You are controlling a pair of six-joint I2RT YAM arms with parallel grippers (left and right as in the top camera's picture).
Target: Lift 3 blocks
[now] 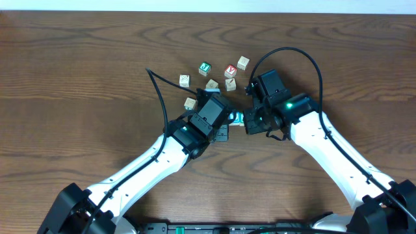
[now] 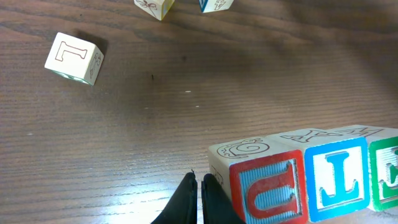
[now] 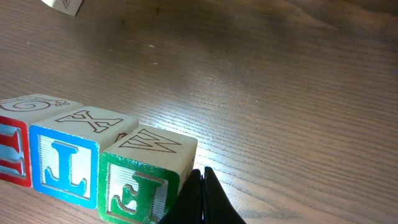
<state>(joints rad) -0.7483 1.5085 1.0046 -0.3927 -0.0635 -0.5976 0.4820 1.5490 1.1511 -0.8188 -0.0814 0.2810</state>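
Observation:
Three blocks stand side by side in a tight row: a red-faced block (image 2: 268,189), a blue-faced block (image 2: 336,180) and a green-faced block (image 3: 138,190). In the overhead view only a teal sliver of the row (image 1: 238,119) shows between the two arms. My left gripper (image 2: 200,179) is shut, with nothing between its fingers, and its tip lies against the pale outer side of the red block. My right gripper (image 3: 200,171) is shut too, its tip against the outer side of the green block. The row is held up off the table.
Loose cubes lie scattered behind the arms: a green-faced one (image 1: 205,67), a red one with a V (image 1: 230,70) and several pale ones (image 1: 190,103). A pale cube marked I (image 2: 73,57) lies to the far left in the left wrist view.

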